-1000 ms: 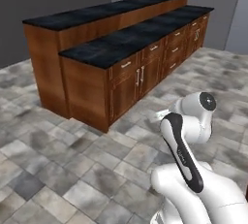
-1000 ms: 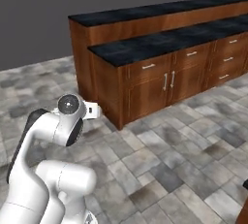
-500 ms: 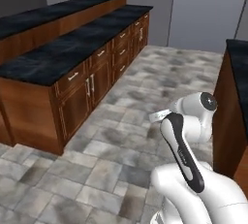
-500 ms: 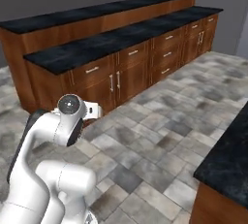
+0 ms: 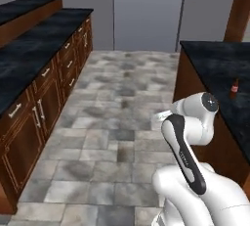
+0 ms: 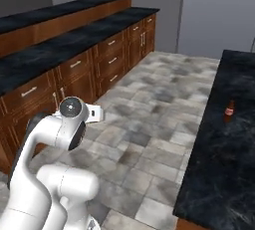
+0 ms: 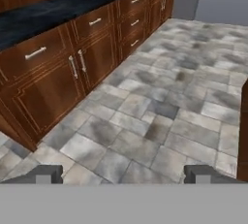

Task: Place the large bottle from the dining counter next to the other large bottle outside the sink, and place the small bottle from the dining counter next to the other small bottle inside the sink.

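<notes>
Nearest, the gripper (image 7: 123, 173) has its fingertips (image 7: 44, 173) spread wide, holding nothing, above grey stone floor tiles (image 7: 160, 116). Farther off, the small bottle (image 6: 229, 110) stands upright on the dining counter (image 6: 219, 174), to the robot's right.
</notes>
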### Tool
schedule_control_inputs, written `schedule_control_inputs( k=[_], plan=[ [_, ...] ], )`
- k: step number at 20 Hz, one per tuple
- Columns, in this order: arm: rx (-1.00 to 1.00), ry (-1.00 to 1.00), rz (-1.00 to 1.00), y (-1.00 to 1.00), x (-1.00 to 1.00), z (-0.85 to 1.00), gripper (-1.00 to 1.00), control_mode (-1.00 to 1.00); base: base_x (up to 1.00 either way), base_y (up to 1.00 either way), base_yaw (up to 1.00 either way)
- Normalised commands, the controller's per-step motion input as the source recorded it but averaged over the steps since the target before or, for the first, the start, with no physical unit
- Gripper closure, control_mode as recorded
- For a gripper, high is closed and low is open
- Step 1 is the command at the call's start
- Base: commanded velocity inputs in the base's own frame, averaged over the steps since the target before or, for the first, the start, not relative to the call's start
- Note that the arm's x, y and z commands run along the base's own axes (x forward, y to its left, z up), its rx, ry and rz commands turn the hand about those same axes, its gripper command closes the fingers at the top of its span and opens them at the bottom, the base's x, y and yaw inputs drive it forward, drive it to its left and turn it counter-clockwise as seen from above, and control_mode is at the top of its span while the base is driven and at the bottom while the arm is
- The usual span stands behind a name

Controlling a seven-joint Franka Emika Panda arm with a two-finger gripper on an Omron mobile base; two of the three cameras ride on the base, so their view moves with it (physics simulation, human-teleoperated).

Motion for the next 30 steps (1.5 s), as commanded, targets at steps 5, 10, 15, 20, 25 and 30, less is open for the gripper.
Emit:
schedule_control_inputs(
  k=[5,10,15,20,25,30],
  plan=[
    [0.00,0.00,0.00,0.00,0.00,0.00,-1.00,1.00,0.98,0.26,-0.49],
    [0.00,0.00,0.00,0.00,0.00,0.00,-1.00,1.00,0.88,0.38,-0.56],
    [0.00,0.00,0.00,0.00,0.00,0.00,-1.00,1.00,0.63,0.47,-0.58],
    [0.00,0.00,0.00,0.00,0.00,0.00,-1.00,1.00,0.29,0.59,-0.59],
    [0.00,0.00,0.00,0.00,0.00,0.00,-1.00,1.00,0.03,0.80,-0.59],
    [0.00,0.00,0.00,0.00,0.00,0.00,-1.00,1.00,0.17,0.80,-0.56]
  ],
)
